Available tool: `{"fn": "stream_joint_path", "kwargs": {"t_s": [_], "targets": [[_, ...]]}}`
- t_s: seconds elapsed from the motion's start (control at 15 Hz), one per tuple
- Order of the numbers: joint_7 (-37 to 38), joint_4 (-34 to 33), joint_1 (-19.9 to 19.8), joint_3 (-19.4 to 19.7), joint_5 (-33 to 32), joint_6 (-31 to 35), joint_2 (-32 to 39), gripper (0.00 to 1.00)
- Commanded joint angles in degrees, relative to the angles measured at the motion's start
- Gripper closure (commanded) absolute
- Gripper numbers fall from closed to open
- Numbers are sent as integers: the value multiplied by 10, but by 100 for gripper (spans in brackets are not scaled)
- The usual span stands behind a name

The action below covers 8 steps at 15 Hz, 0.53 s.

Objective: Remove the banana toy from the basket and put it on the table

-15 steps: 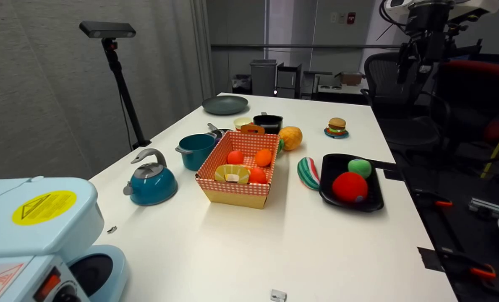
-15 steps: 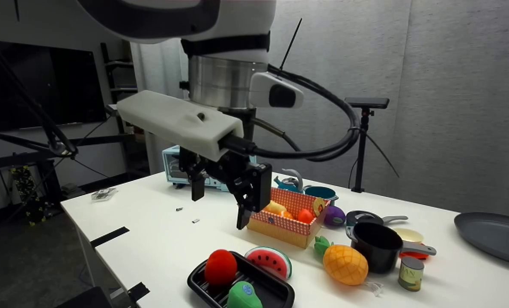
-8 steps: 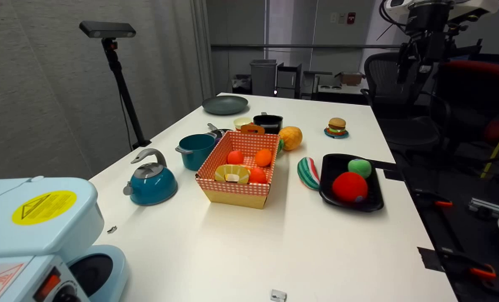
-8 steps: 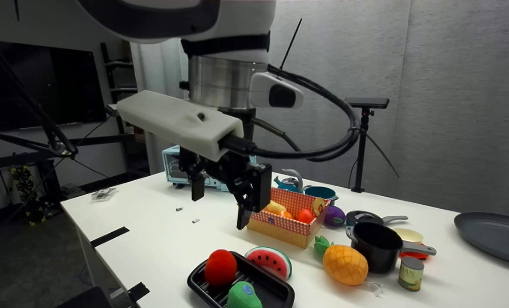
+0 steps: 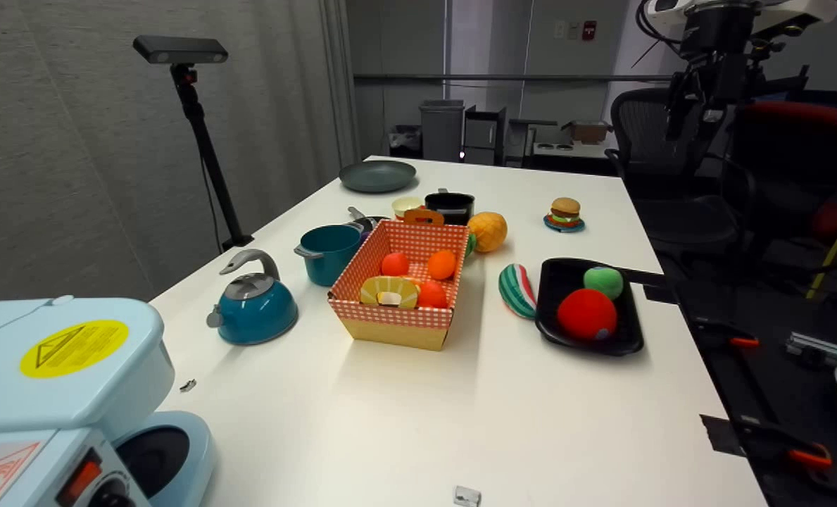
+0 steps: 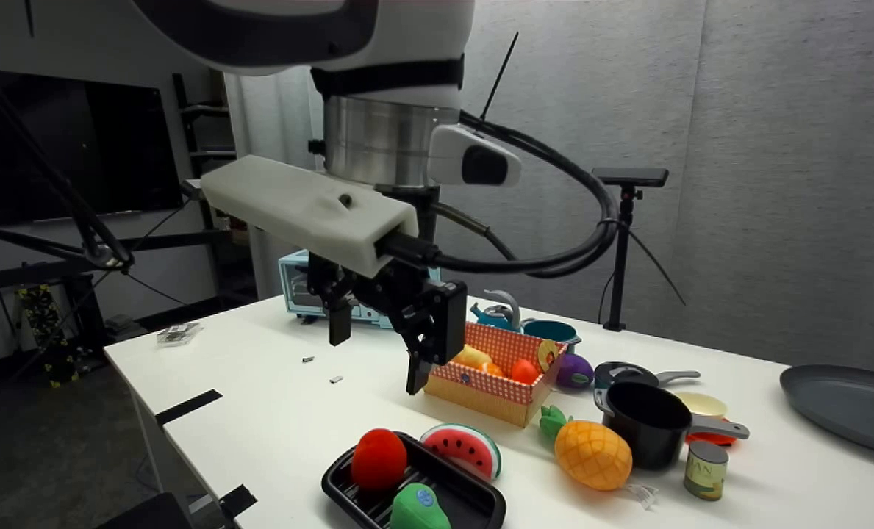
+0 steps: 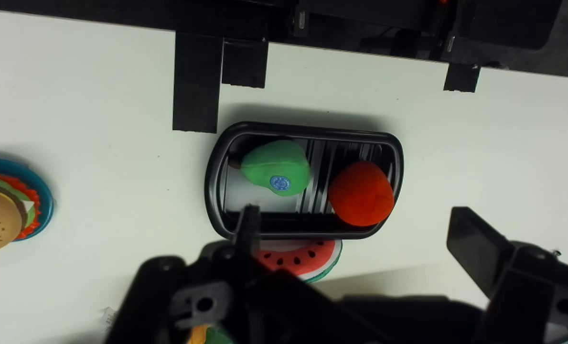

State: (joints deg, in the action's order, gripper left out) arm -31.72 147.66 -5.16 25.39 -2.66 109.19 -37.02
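Note:
The basket [image 5: 397, 333] with red-and-white checkered sides stands on the white table [image 5: 566, 422] and also shows in an exterior view [image 6: 481, 399]. The pale-yellow banana toy [image 6: 472, 357] lies inside it at the end nearer the oven, partly hidden by the basket wall and my finger. From the opposite side the basket's end handle mostly hides it. My gripper [image 6: 376, 358] is open and empty, high above the table and apart from the basket. In the wrist view my gripper [image 7: 354, 212] has its fingers wide apart above the black tray; the basket is out of that view.
Orange and red toy fruits [image 5: 441, 265] share the basket. The black tray [image 6: 341, 494] holds a red and a green toy, with a watermelon slice [image 6: 466, 450] beside it. A teal pot [image 5: 330, 248], kettle [image 5: 256, 310], pineapple toy [image 6: 593, 454] and black pot [image 6: 646, 433] stand around the basket.

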Motion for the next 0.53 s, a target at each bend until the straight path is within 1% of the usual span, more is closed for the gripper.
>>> {"fn": "stream_joint_path", "kwargs": {"t_s": [0.0,0.47], "targets": [[-7,-1,-14,-12,8,0,4,0],[-9,1,-15,-12,5,5,2,0]]}}
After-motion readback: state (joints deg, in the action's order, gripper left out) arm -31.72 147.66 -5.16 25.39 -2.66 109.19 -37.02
